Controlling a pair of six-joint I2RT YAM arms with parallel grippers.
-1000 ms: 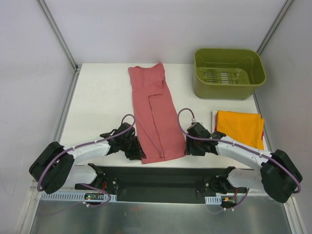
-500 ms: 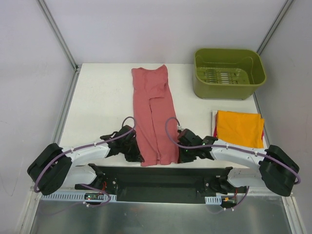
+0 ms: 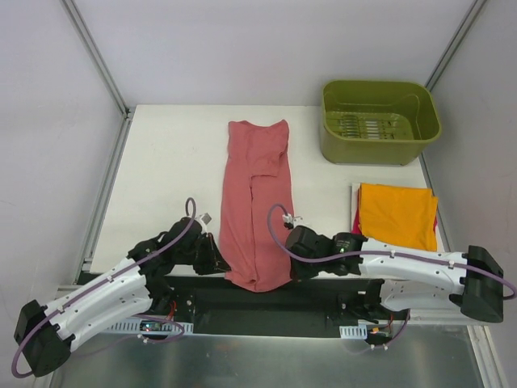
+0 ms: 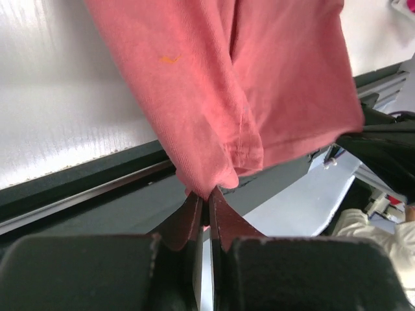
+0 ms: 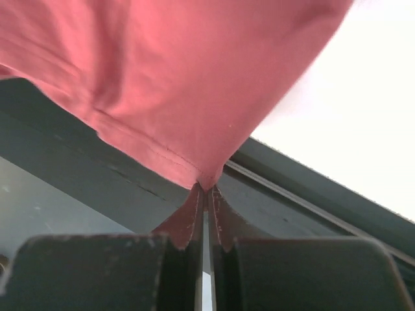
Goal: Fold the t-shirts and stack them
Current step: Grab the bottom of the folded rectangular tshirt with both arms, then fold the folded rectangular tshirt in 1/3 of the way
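1. White worktop (image 3: 166, 162) between pale walls carries a green tub (image 3: 380, 121) at the far right. Nearer on that side, a folded orange t-shirt (image 3: 397, 212) lies on a magenta-pink t-shirt (image 3: 355, 220), of which only the edges show.
2. Down the middle lies the salmon t-shirt (image 3: 257, 202), a long narrow strip whose near end hangs over the worktop's front edge.
3. At that end the left hand (image 3: 216, 260) is clamped on the left corner and the right hand (image 3: 292, 257) on the right corner.
4. Judgement: the lengthwise fold looks done and the crosswise fold is in hand. The next move calls for both hands to rise together and carry the near end toward the far end, kept level so the edges meet.
5. From overhead the whole layout and the stack are plain, but the arms hide the grips. Each wrist view shows fingers pressed together on a pinch of hem above the dark base rail, the left one also shows a corner of the stack, and neither shows the tub.
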